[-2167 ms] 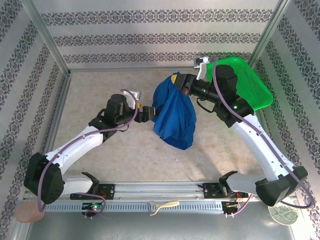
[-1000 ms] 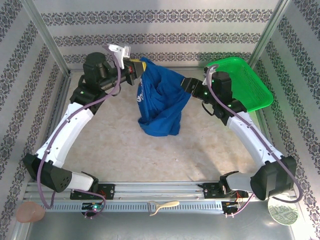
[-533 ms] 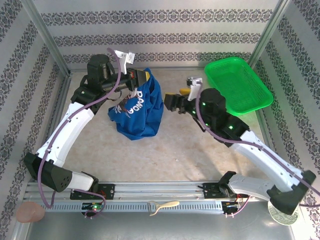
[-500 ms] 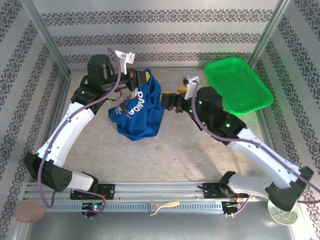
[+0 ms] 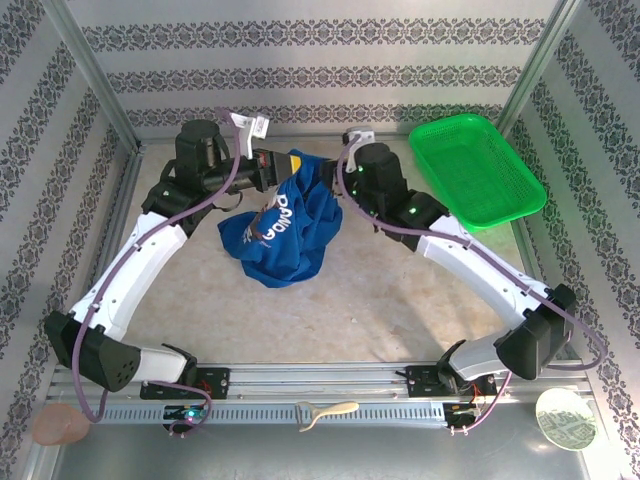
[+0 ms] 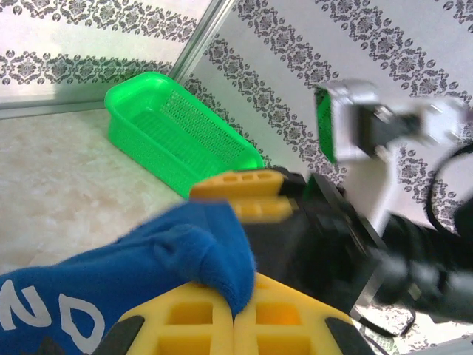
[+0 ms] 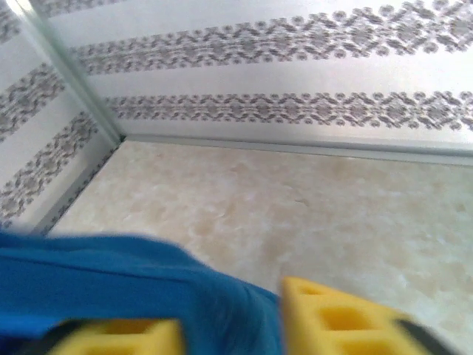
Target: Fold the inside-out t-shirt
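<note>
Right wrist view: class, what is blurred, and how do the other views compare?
Right wrist view: the t-shirt and yellow tool fingers look soft; left wrist view: the right arm smears, the mesh basket is crisp; top external view: sharp, evenly lit.

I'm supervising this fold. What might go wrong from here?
1. The left gripper pinches only a small fold of the bunched t-shirt; it may slip out.
2. A thick wad of cloth sits between the fingers of the right gripper, so it may catch several layers.
3. Both grippers work close together and might collide.
</note>
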Controlling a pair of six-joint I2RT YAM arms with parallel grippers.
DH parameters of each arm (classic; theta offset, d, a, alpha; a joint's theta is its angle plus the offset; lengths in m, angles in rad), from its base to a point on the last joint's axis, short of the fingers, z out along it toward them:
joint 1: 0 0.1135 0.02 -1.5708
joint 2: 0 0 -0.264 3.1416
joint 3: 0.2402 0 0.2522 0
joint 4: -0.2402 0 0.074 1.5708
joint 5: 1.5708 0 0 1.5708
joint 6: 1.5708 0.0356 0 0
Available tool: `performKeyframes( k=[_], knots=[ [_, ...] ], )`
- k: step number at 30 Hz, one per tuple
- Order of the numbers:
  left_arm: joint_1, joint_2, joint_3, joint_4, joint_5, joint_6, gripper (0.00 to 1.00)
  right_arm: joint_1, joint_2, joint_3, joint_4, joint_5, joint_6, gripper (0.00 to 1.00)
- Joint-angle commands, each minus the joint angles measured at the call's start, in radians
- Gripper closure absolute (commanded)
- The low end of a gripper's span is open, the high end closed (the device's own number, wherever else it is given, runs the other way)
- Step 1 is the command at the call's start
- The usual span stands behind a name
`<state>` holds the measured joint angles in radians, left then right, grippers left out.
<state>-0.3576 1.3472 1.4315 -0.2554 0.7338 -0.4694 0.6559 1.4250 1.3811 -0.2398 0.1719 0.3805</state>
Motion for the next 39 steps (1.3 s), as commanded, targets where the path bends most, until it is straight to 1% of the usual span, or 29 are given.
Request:
performKeyframes(
  k=[1,2,4,6,7,9,11,12,14,15,17,20,22,23,25,27,28,29,30,31,32,33,36,39],
  knots=[
    [0.029,-0.037,-0.002,0.07,0.011,-0.028,1.0,-0.082,0.024,0.029,-0.034,-0.073,0.022,1.0],
    [0.056,-0.026,0.018,0.082,0.002,-0.045,1.0,-0.104,0.026,0.063,-0.054,-0.111,0.011,1.0],
    [0.132,0.023,0.119,0.074,0.001,-0.088,1.0,-0.132,0.019,0.184,-0.115,-0.165,-0.016,1.0],
    [0.207,0.094,0.286,0.078,0.021,-0.169,1.0,-0.15,0.008,0.353,-0.181,-0.243,-0.025,1.0],
    [0.225,0.122,0.369,0.088,0.035,-0.198,1.0,-0.152,0.001,0.429,-0.198,-0.27,-0.027,1.0],
    [0.234,0.192,0.581,0.078,0.038,-0.229,1.0,-0.149,-0.018,0.581,-0.208,-0.337,-0.011,1.0],
    [0.235,0.247,0.761,0.068,0.038,-0.264,1.0,-0.143,-0.041,0.674,-0.188,-0.373,0.011,1.0],
    [0.234,0.268,0.827,0.079,0.035,-0.289,1.0,-0.139,-0.054,0.697,-0.174,-0.381,0.018,1.0],
    [0.234,0.293,0.89,0.098,0.034,-0.329,1.0,-0.139,-0.077,0.691,-0.155,-0.38,0.032,1.0],
    [0.234,0.296,0.891,0.099,0.033,-0.339,1.0,-0.141,-0.086,0.67,-0.159,-0.378,0.033,1.0],
    [0.232,0.286,0.835,0.09,0.043,-0.333,1.0,-0.148,-0.092,0.592,-0.175,-0.361,0.035,1.0],
    [0.233,0.249,0.645,0.028,0.024,-0.285,1.0,-0.189,-0.082,0.417,-0.169,-0.358,0.088,1.0],
    [0.233,0.249,0.554,-0.05,0.005,-0.229,1.0,-0.22,-0.059,0.321,-0.145,-0.385,0.128,1.0],
    [0.233,0.25,0.521,-0.048,0.016,-0.22,1.0,-0.226,-0.05,0.282,-0.13,-0.394,0.141,1.0],
    [0.232,0.236,0.438,0.011,0.037,-0.255,1.0,-0.215,-0.047,0.217,-0.099,-0.419,0.159,1.0],
    [0.231,0.231,0.402,0.024,0.051,-0.278,1.0,-0.173,-0.058,0.168,-0.088,-0.423,0.138,1.0],
    [0.226,0.23,0.395,0.012,0.056,-0.276,1.0,-0.139,-0.07,0.135,-0.079,-0.404,0.119,0.88],
    [0.217,0.228,0.391,-0.003,0.058,-0.259,1.0,-0.105,-0.082,0.107,-0.073,-0.378,0.104,0.73],
    [0.204,0.223,0.388,-0.029,0.051,-0.238,1.0,-0.065,-0.095,0.072,-0.064,-0.352,0.087,0.53],
    [0.189,0.215,0.38,-0.049,0.043,-0.222,1.0,-0.023,-0.108,0.036,-0.055,-0.307,0.077,0.4],
    [0.177,0.209,0.371,-0.058,0.036,-0.213,1.0,0.013,-0.119,0.007,-0.037,-0.277,0.071,0.33],
    [0.164,0.202,0.361,-0.071,0.025,-0.209,1.0,0.055,-0.129,-0.029,-0.017,-0.225,0.066,0.28],
    [0.122,0.178,0.343,-0.103,-0.012,-0.195,1.0,0.161,-0.131,-0.078,0.029,-0.102,0.065,0.21],
    [0.067,0.141,0.339,-0.127,-0.074,-0.178,1.0,0.216,-0.093,-0.065,0.059,-0.009,0.071,0.18]
  ],
)
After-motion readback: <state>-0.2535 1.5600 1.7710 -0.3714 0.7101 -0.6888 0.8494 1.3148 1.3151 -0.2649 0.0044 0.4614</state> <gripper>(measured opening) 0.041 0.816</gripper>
